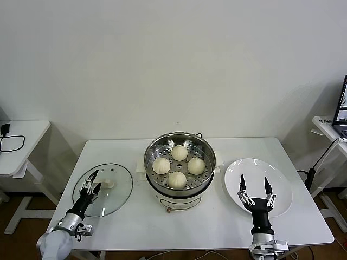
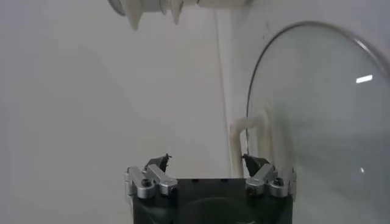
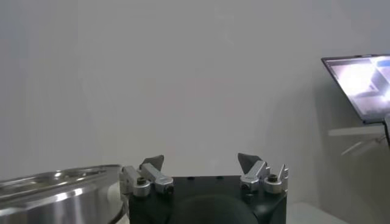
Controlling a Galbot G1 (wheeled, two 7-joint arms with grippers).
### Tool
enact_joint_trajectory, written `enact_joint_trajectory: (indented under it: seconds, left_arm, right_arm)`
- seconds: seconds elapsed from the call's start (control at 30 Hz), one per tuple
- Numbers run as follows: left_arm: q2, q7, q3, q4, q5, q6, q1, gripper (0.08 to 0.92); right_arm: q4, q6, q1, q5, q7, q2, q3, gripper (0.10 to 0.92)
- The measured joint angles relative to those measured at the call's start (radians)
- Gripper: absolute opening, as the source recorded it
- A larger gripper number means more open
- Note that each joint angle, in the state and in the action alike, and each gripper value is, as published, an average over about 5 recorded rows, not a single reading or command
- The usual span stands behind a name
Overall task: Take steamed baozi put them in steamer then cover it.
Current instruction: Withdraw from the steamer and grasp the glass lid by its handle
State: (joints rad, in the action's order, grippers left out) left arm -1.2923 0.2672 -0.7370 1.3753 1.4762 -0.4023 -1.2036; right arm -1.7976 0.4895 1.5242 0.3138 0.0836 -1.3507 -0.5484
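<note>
The steamer [image 1: 157, 149], a shiny steel pot on a cream base, stands at the table's middle. Several steamed baozi [image 1: 179, 153] rest on its perforated tray. The cover [image 1: 114, 197], a clear glass lid with a white handle [image 1: 109, 184], lies flat on the table left of the pot. My left gripper [image 1: 98, 178] hovers open over the cover, close to the handle; its wrist view shows the cover [image 2: 317, 122], the handle [image 2: 245, 134] and the open left gripper [image 2: 206, 159], which holds nothing. My right gripper [image 1: 254, 179] is open and empty above the white plate [image 1: 255, 167]. The right wrist view shows the right gripper [image 3: 201, 161] beside the steamer's rim [image 3: 55, 189].
The white table [image 1: 217, 227] carries the pot, the cover and the bare plate. A side table [image 1: 21, 135] with a black cable stands at the far left. At the far right another small table holds a laptop [image 1: 342, 108], also visible as the laptop [image 3: 359, 85] from the right wrist.
</note>
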Motion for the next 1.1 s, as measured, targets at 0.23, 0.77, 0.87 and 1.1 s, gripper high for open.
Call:
enact_joint_trajectory:
  seconds: [0.23, 0.77, 0.87, 1.1]
  left_arm:
    - [-0.002, 0.003, 0.019, -0.038, 0.015, 0.017, 0.042, 0.823]
    - [-0.011, 0.018, 0.034, -0.106, 0.034, 0.041, 0.079, 0.498]
    - [-0.012, 0.022, 0.034, -0.114, 0.037, 0.043, 0.081, 0.412]
    - [-0.020, 0.038, 0.031, -0.113, 0.047, 0.053, 0.079, 0.221]
  right_arm:
    - [0.007, 0.006, 0.002, -0.010, 0.001, -0.005, 0.003, 0.823]
    - [0.027, 0.030, 0.003, -0.040, 0.001, -0.008, 0.014, 0.823]
    - [0.029, 0.033, 0.003, -0.044, 0.001, -0.009, 0.016, 0.823]
    - [0.033, 0.042, 0.003, -0.052, 0.002, -0.010, 0.019, 0.823]
